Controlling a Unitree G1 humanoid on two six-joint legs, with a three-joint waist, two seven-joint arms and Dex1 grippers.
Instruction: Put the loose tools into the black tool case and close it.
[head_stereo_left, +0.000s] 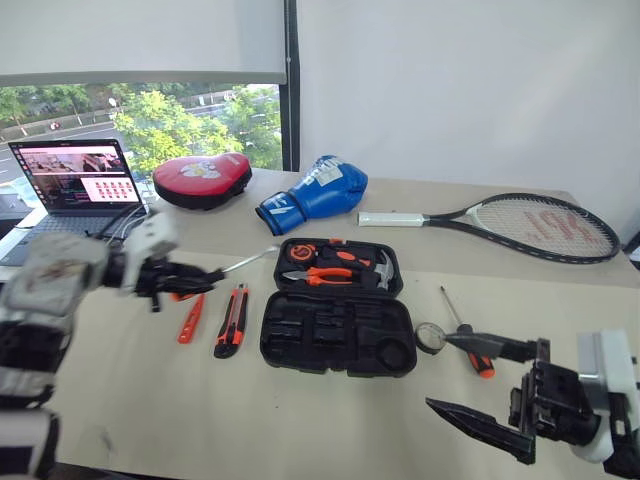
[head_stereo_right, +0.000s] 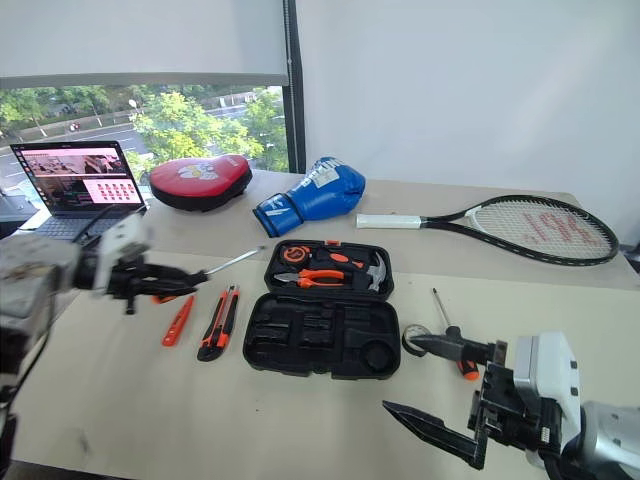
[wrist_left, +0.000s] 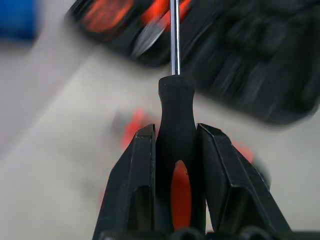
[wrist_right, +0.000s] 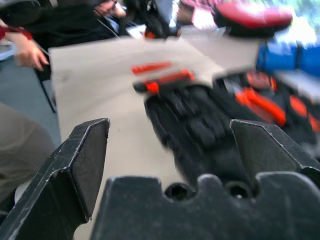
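Screwdriver (wrist_left: 175, 150) clenched in left pincer (wrist_left: 176, 145) — handle seen close; right pincer (wrist_right: 170, 150) released.

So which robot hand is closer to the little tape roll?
Right. The right gripper hovers open just in front of the tape roll; the left gripper, holding a screwdriver, is left of the case.

Bright daylight from window (head_stereo_left: 150, 120) at desk's far left edge; soft, faint shadows. Head views sharp. Both wrist views motion-blurred w/ backgrounds smeared, fingers (wrist_left: 135, 185) crisp.
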